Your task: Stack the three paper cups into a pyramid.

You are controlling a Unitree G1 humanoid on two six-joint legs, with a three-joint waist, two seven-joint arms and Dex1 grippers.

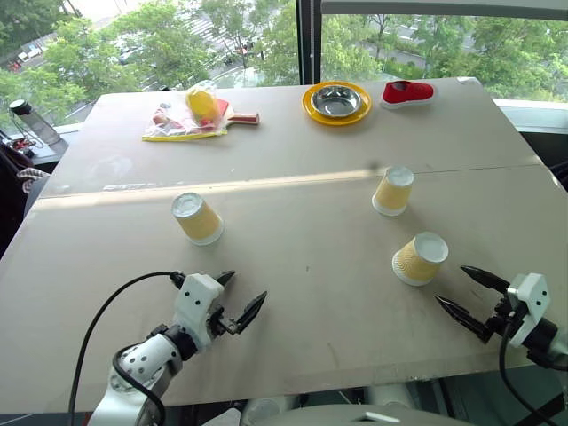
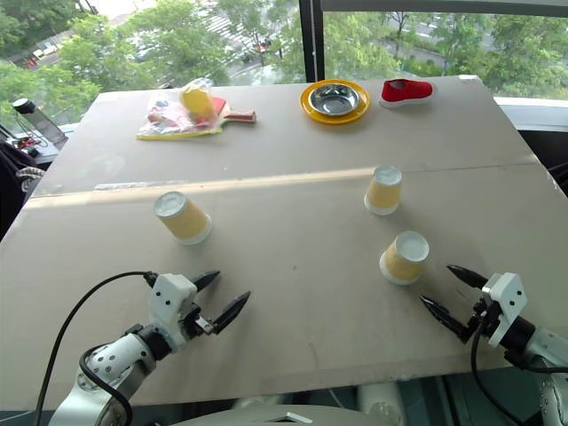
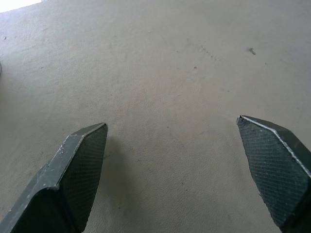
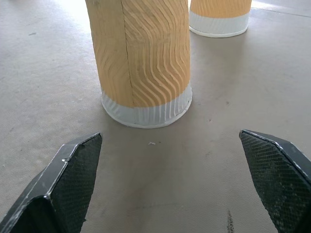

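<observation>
Three paper cups stand apart on the tan table (image 1: 293,293), each upside down with its white rim on the surface. One cup (image 1: 197,218) is at the left, one (image 1: 393,191) at the right and farther back, and one (image 1: 420,258) at the right and nearer. My right gripper (image 1: 449,284) is open, just short of the nearer right cup (image 4: 143,63), which stands ahead of its fingers and touches neither; the farther cup (image 4: 221,17) shows behind it. My left gripper (image 1: 248,285) is open over bare table, below and to the right of the left cup.
At the far edge sit a yellow plate (image 1: 312,108) with a steel bowl, a red shoe (image 1: 408,91) and a plastic bag (image 1: 191,115) of items with a paddle. A bottle (image 1: 31,120) stands off the table's left. The front edge runs nearer to me than both grippers.
</observation>
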